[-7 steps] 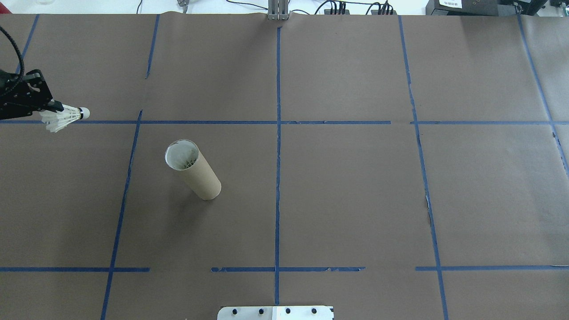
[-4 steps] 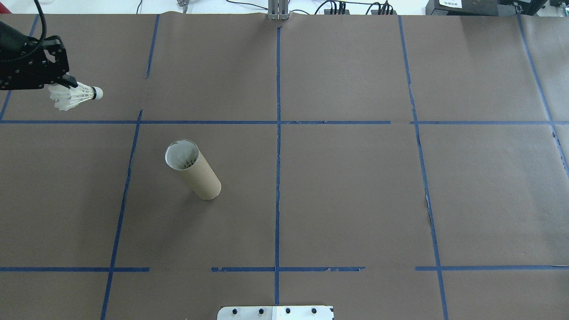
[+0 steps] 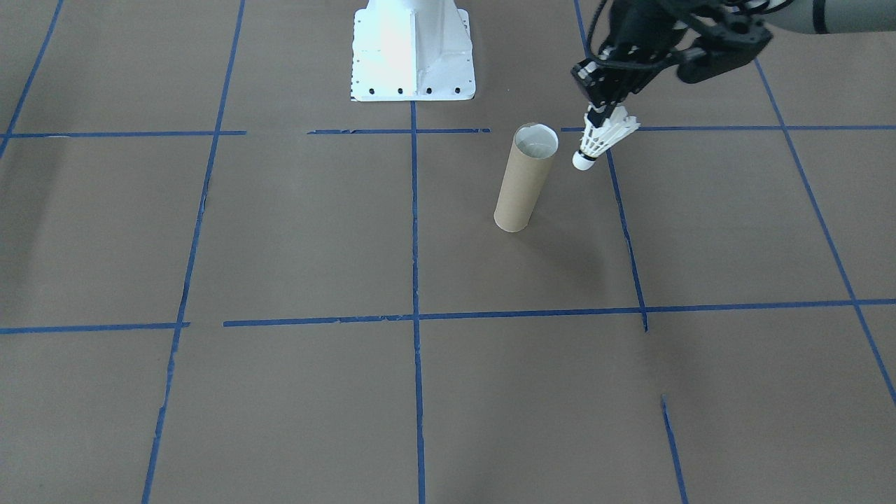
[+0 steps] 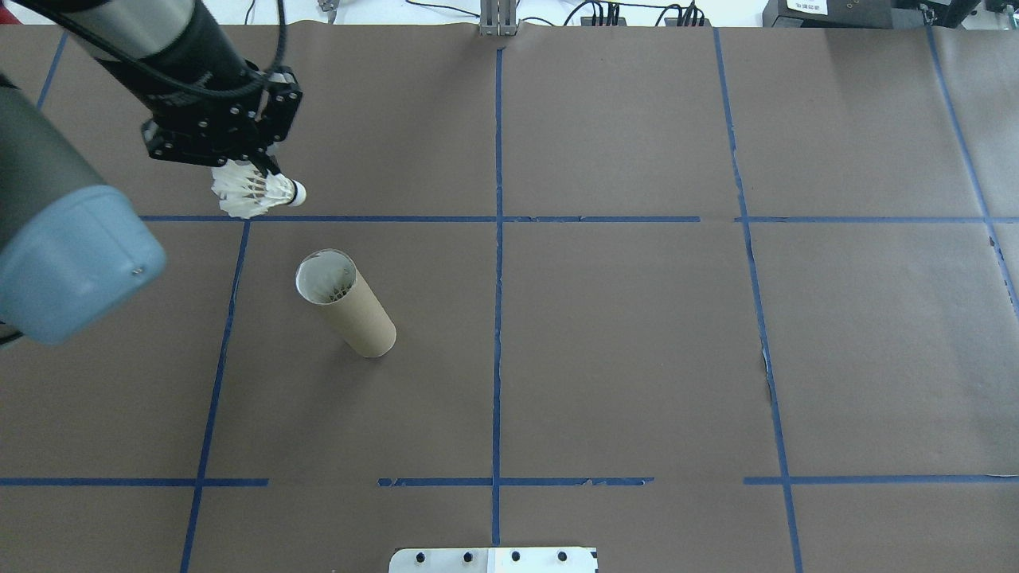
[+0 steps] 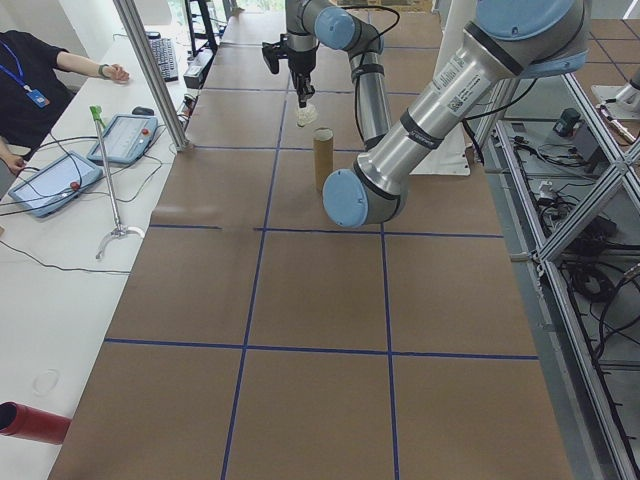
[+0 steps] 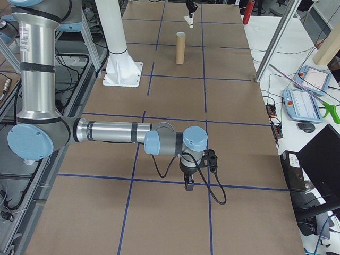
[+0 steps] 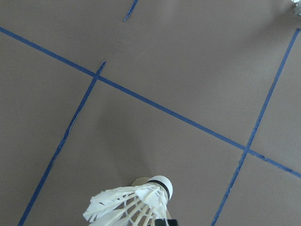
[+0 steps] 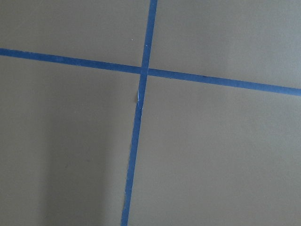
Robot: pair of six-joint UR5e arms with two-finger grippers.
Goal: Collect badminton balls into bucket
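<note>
One shuttlecock (image 3: 596,142) pinched by feathers in left gripper (image 3: 607,112) in front-facing view, cork down, axis tilted, beside bucket (image 3: 524,178) rim, not over it. Overhead: left arm reaching in from the left, cork (image 4: 296,192) pointing right, bucket upright nearby. Right side view: right gripper (image 6: 188,184) low over table, opening unreadable.

The overhead view looks forward and steeply down on the brown desk (image 4: 605,334) from behind the robot. The front-facing view faces it from across, the white pedestal (image 3: 411,49) at its top. Both share the cardboard tube (image 4: 347,304) and the blue tape grid. The two side views look along the desk from opposite ends, wide and far; both take in the tube. The left wrist camera looks down close past the shuttlecock (image 7: 136,205); the right wrist camera shows only paper and tape, very near.
</note>
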